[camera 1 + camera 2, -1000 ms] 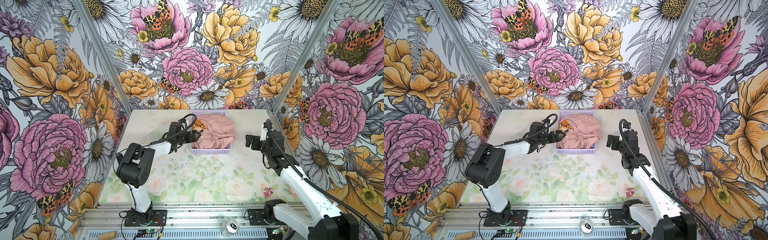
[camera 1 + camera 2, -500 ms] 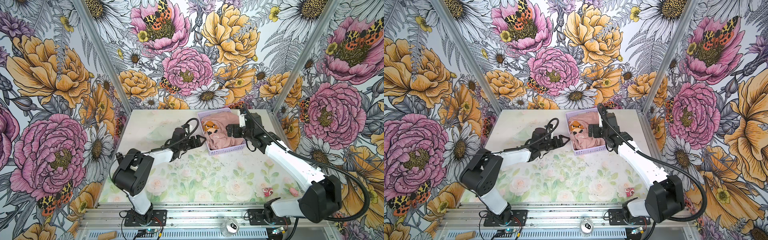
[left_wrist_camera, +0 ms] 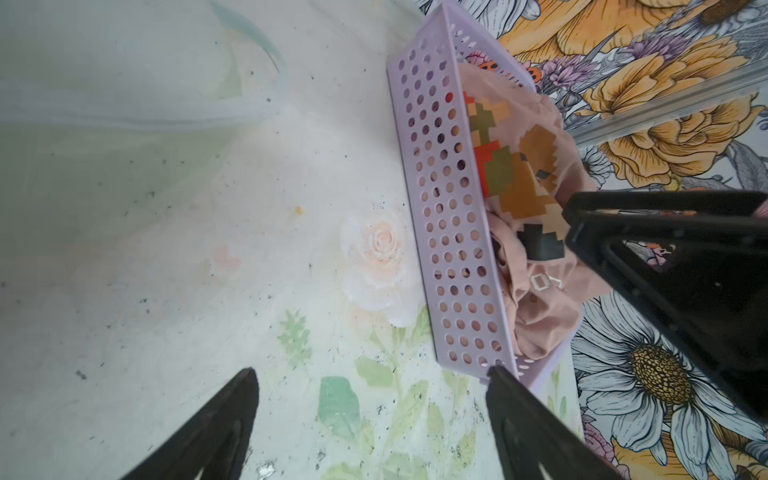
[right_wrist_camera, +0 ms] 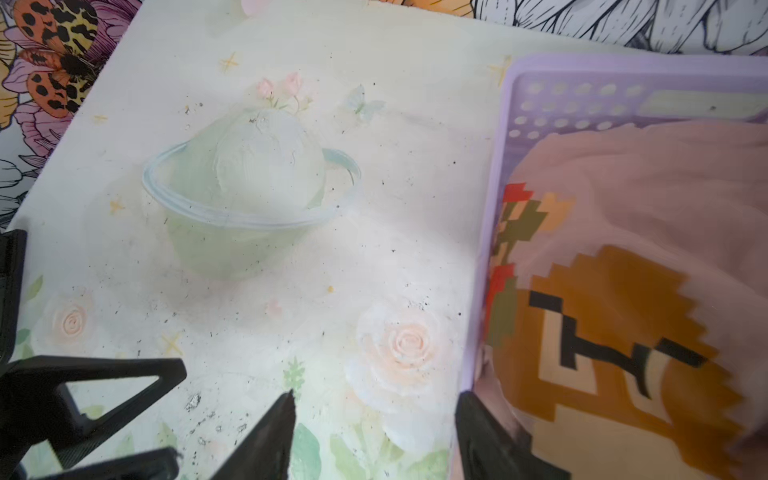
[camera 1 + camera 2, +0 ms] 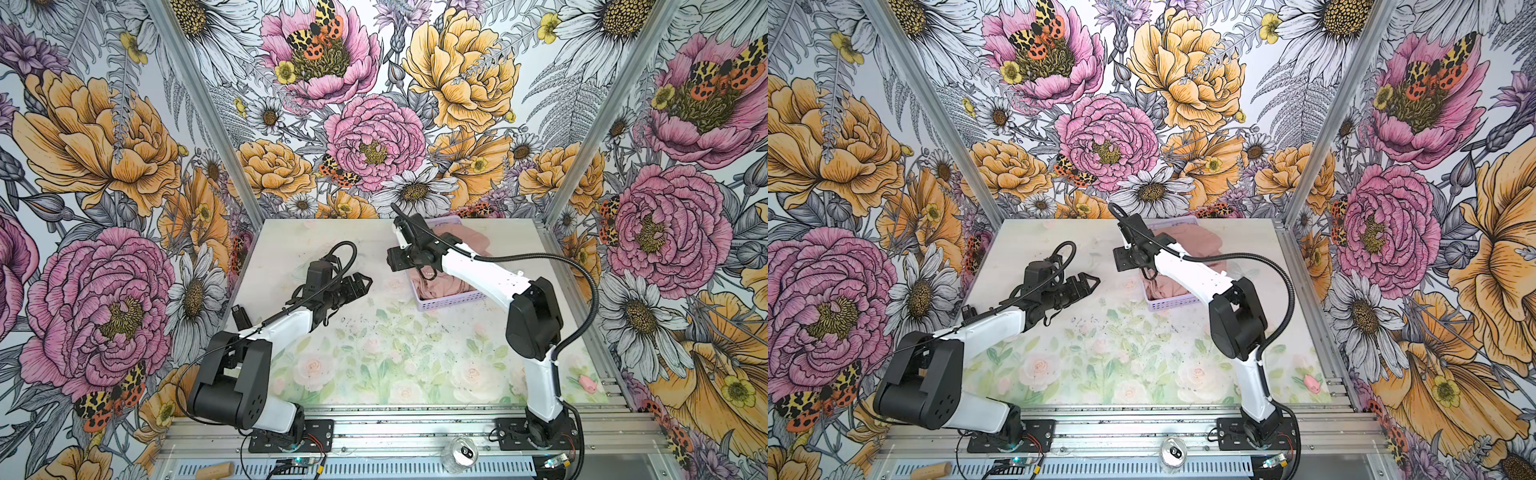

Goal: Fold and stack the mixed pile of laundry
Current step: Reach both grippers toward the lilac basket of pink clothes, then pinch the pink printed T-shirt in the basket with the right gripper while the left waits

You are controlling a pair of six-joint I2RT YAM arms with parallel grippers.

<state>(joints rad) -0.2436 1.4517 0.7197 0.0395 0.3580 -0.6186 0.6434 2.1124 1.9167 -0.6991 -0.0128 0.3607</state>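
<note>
Basket (image 5: 451, 300) has slid right; right hand (image 4: 376, 395) straddles its wall, jaws parted; left hand (image 3: 372, 370) gapes, withdrawn.

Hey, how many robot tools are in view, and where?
2. The left tool hovers open over the table, left of the lavender basket; the right tool is at that basket's left rim, by the printed T-shirt.

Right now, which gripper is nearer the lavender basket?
Right. The right gripper straddles a side wall of the lavender basket, one finger inside over the laundry pile, one over the table. The left gripper hovers over the table beside the basket, apart from it.
</note>
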